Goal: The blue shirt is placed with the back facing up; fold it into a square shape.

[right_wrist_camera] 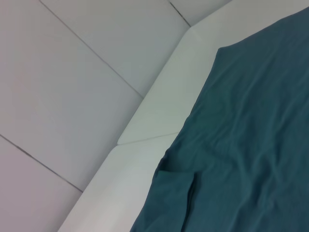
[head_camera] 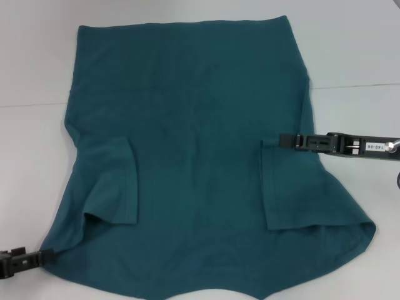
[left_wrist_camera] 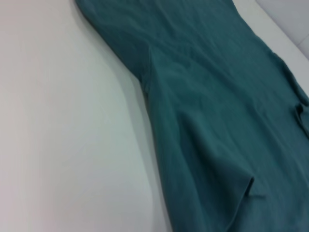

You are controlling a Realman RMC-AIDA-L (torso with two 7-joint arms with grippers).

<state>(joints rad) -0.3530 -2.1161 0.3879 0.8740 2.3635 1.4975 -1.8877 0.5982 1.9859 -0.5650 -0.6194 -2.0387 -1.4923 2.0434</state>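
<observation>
The blue shirt [head_camera: 200, 156] lies flat on the white table [head_camera: 37, 156], plain side up, hem at the far side and collar at the near edge. Both short sleeves are folded inward onto the body, the left sleeve [head_camera: 115, 187] and the right sleeve [head_camera: 300, 187]. My right gripper [head_camera: 279, 140] reaches in from the right, low over the cloth, and is open above the upper corner of the folded right sleeve. My left gripper [head_camera: 45, 255] sits at the near left, touching the shirt's shoulder corner. The shirt also shows in the left wrist view [left_wrist_camera: 217, 121] and the right wrist view [right_wrist_camera: 241, 145].
The table has a seam [head_camera: 356, 85] running across it behind the right arm. In the right wrist view the table's edge [right_wrist_camera: 145, 130] meets a grey tiled floor [right_wrist_camera: 72, 72].
</observation>
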